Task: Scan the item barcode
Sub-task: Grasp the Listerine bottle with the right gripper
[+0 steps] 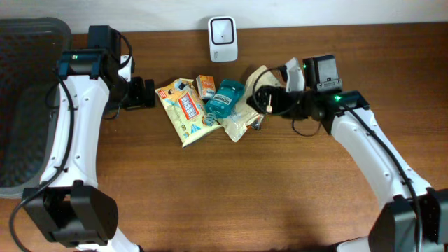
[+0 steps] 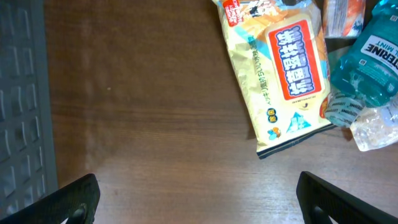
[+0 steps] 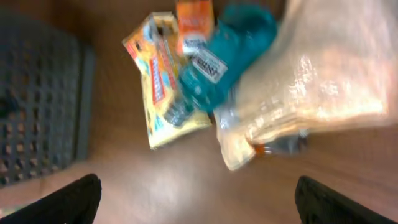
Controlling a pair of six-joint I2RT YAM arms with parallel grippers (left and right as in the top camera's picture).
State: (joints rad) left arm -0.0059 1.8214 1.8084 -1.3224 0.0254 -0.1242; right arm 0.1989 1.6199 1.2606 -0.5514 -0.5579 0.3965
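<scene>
White scanner (image 1: 222,38) — overhead only; wrist cameras frame yellow packet (image 2: 280,68).

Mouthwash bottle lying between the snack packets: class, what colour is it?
The plastic mouthwash bottle is teal, clearest in the left wrist view.

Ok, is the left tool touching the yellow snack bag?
Apart. The left wrist view shows a strip of bare table between the open left tool and the yellow snack bag.
</scene>
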